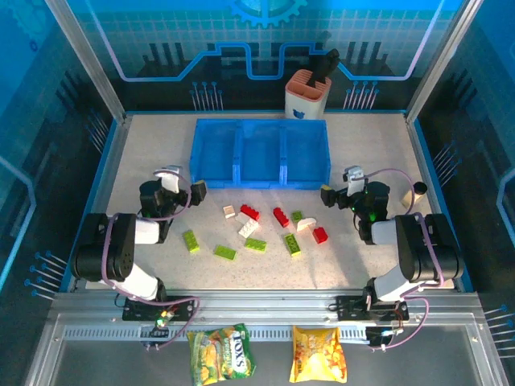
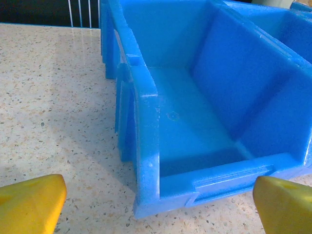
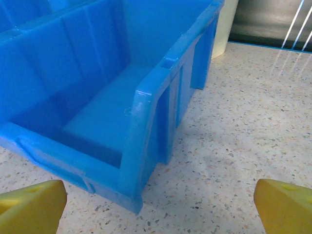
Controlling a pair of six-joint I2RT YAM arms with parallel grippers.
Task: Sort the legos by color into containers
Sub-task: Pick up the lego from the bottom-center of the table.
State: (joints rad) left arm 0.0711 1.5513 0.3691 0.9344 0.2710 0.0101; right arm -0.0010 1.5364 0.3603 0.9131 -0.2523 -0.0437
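The containers are three joined blue bins at the back middle of the table, all empty. Loose legos lie in front of them: red ones, cream-white ones and lime green ones. My left gripper hovers open near the bins' front left corner, left of the legos. Its yellow fingertips frame the left bin. My right gripper stands open off the front right corner. The right bin lies ahead of its fingertips. Neither holds anything.
An orange-and-white holder stands behind the bins. A small cream cylinder sits by the right wall. Two snack bags lie on the near ledge below the arm bases. Frame posts and walls enclose the table.
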